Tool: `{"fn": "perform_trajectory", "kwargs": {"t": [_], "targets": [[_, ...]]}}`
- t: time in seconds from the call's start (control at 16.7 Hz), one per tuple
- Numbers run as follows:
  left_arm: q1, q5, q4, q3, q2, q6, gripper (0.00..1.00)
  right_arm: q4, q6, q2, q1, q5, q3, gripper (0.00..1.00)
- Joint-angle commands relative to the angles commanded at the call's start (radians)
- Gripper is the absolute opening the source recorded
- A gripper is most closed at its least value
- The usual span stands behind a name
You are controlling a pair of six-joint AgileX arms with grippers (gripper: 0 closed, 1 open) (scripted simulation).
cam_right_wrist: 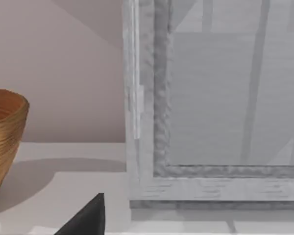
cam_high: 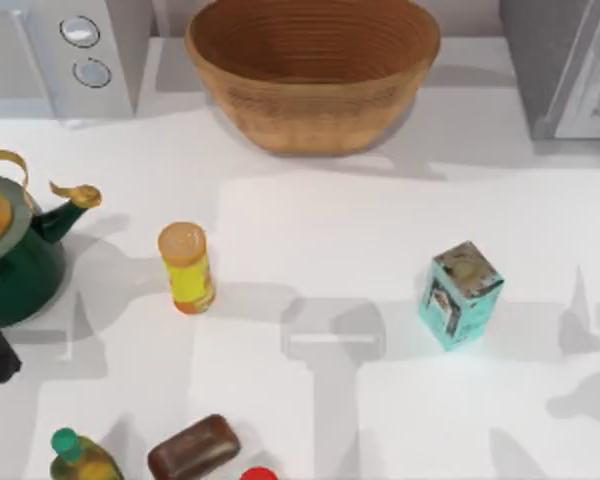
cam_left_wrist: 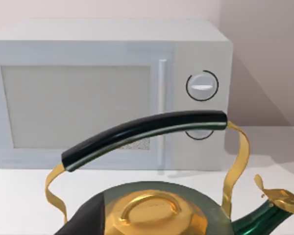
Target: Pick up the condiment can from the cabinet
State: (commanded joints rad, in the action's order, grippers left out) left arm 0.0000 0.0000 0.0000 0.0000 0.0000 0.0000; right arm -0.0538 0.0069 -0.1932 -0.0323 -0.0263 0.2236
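Cabinet (cam_high: 565, 70): we see it at the worktop's (cam_high: 310, 260) far right corner, door shut.
Claws: we cannot tell whether ours are open or closed.

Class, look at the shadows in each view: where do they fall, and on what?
Top view: soft grey shadows on the table beside the yellow bottle and teal carton. Left wrist view: the microwave shades the wall beside it. Right wrist view: the basket casts a shadow toward the cabinet.

The cabinet (cam_high: 565, 70) door is shut, the basket (cam_high: 313, 70) beside it, the table (cam_high: 320, 230) before both open
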Motion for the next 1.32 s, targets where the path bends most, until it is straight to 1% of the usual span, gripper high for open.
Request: {"fn": "perform_trajectory", "kwargs": {"t": [0.18,0.66,0.84,0.96,1.08,1.32], "targets": [[0.000,0.000,0.000,0.000,0.000,0.000,1.00,-0.062,0.004,-0.191,-0.026,-0.028,0.243,1.00],[0.000,0.000,0.000,0.000,0.000,0.000,1.00,-0.258,0.010,-0.779,-0.102,-0.117,1.028,1.00],[0.000,0.000,0.000,0.000,0.000,0.000,1.00,-0.313,0.010,-0.957,-0.126,-0.143,1.274,1.00],[0.000,0.000,0.000,0.000,0.000,0.000,1.00,-0.338,0.010,-1.046,-0.139,-0.156,1.396,1.00],[0.000,0.000,0.000,0.000,0.000,0.000,1.00,-0.355,0.009,-1.104,-0.148,-0.165,1.477,1.00],[0.000,0.000,0.000,0.000,0.000,0.000,1.00,-0.364,0.009,-1.134,-0.152,-0.170,1.518,1.00]]}}
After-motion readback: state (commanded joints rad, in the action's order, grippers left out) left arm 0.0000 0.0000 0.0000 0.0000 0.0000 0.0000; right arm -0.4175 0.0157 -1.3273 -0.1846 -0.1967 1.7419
